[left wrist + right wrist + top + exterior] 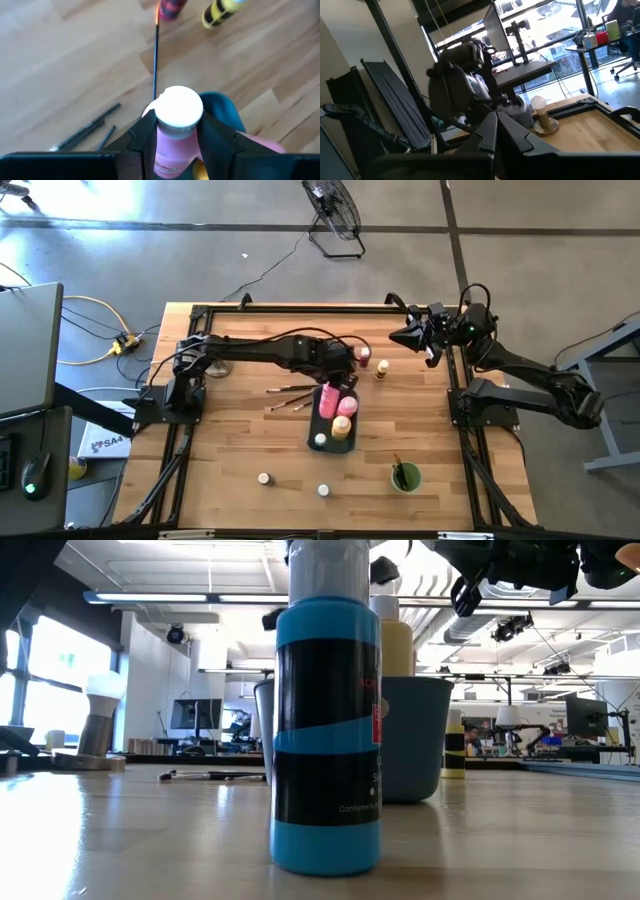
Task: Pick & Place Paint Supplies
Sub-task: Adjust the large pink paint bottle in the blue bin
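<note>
Pink squeeze bottle (172,150), round white cap, sits clamped in the left claw (172,137); right claw (495,125) clenched, holding nothing.

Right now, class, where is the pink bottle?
High view: the pink bottle stands mid-table at the tray, gripped by the left end effector.

- 1 tray (343,442)
- 1 green cup (405,477)
- 2 squeeze bottles in the tray: 1 pink (327,399), 1 yellow (342,426)
- 2 small bottles beyond the tray: 1 pink (363,356), 1 yellow (382,369)
- 3 pale-capped jars: (264,478), (323,490), (320,440)
- A loose bunch of brushes (292,391); exact number unclear
</note>
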